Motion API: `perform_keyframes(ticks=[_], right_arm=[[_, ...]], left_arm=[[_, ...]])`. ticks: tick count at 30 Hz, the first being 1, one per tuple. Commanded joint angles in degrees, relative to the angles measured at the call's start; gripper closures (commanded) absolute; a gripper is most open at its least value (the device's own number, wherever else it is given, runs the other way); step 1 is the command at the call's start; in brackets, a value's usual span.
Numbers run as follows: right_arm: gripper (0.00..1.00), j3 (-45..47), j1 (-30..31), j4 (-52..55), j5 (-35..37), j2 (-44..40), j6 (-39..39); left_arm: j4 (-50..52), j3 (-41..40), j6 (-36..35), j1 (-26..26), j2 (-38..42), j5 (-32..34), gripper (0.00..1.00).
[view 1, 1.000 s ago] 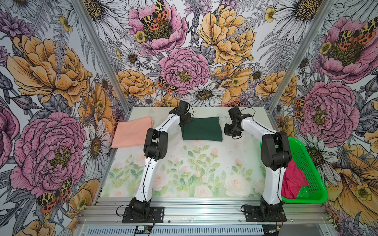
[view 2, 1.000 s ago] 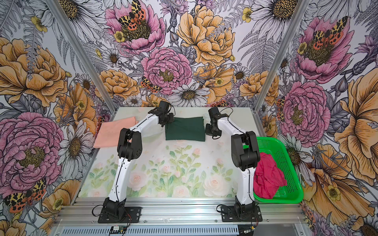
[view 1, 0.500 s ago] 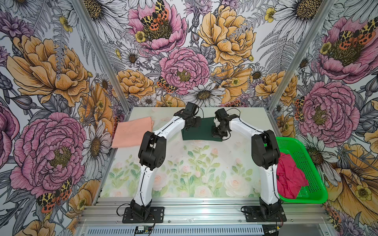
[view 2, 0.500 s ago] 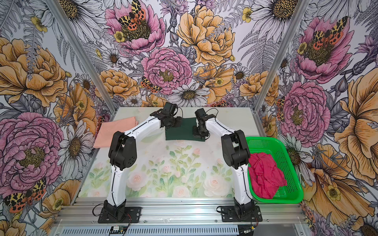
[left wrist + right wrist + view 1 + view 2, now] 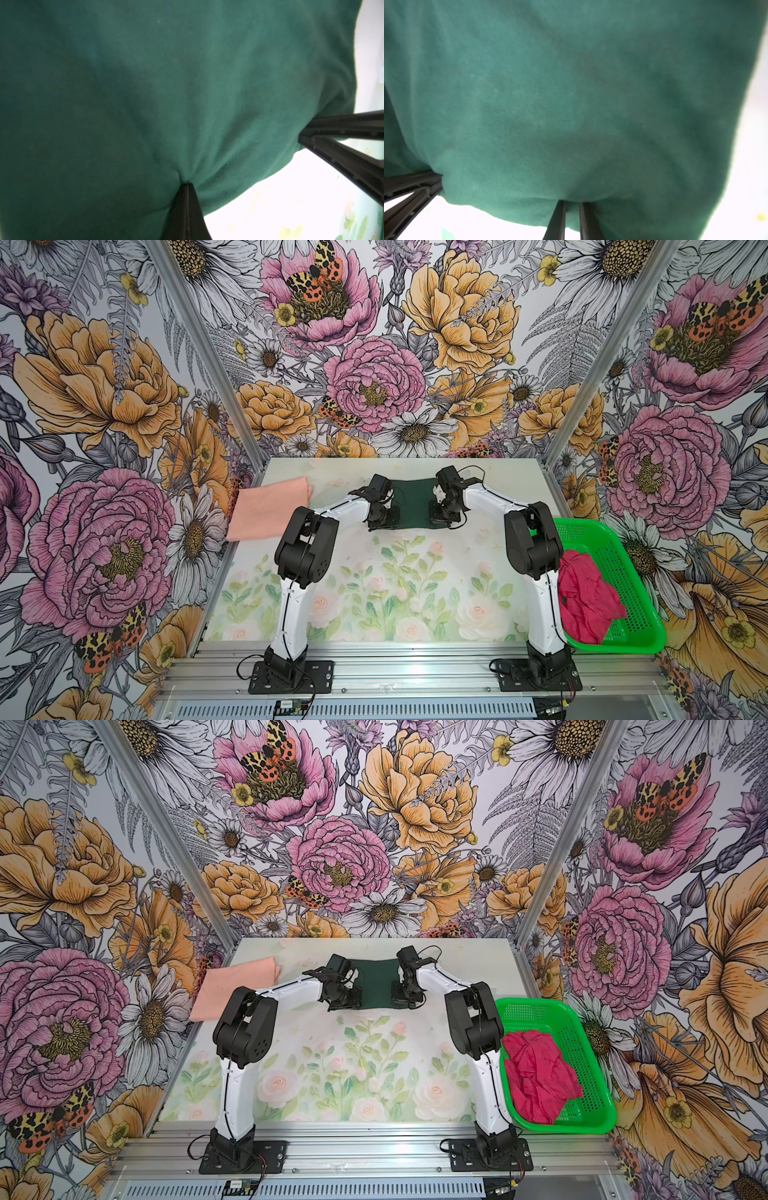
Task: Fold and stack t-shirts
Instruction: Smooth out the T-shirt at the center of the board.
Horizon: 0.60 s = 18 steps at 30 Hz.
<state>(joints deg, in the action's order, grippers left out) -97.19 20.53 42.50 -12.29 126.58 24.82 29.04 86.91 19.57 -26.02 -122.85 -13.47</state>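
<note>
The dark green t-shirt [image 5: 413, 499] is seen at the far middle of the counter [image 5: 374, 597], spread between the two arms in both top views [image 5: 376, 979]. It is pressed down toward its near edge, on one side by the left hand [image 5: 381, 521] and on the other by the right hand [image 5: 442, 516]. In the left wrist view the left hand [image 5: 186, 185] is shown shut and pressed down on the green cloth, where creases fan out. In the right wrist view the right hand [image 5: 572, 202] is likewise pressed down on the cloth's edge (only a thin slit is left between its fingers), and the cloth is bunched there. The peach t-shirt [image 5: 268, 508] is laid flat at the far left corner of the counter, well apart from the green one. The crimson t-shirt [image 5: 586, 597] is left crumpled inside the bright green basket [image 5: 602, 539], which is set at the counter's right edge, just beside the right arm.
</note>
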Motion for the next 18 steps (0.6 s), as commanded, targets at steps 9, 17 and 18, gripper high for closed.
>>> perform_keyframes(ticks=[9, 17, 18], right_arm=[[0.82, 16.6, -2.2, 3.6, 6.8, -12.9, -1.3], [0.43, 25.6, -1.7, -2.9, 9.9, -39.9, 0.5], [0.22, 26.9, -1.8, -4.2, 9.4, -43.6, 0.9]], left_arm=[[5.6, -16.4, 0.5, 2.2, 6.4, 1.9, 1.00], [-20.4, -31.5, 10.5, 5.5, 36.5, -3.9, 0.31], [-26.0, -35.1, 15.3, 7.6, 39.0, -6.6, 0.03]])
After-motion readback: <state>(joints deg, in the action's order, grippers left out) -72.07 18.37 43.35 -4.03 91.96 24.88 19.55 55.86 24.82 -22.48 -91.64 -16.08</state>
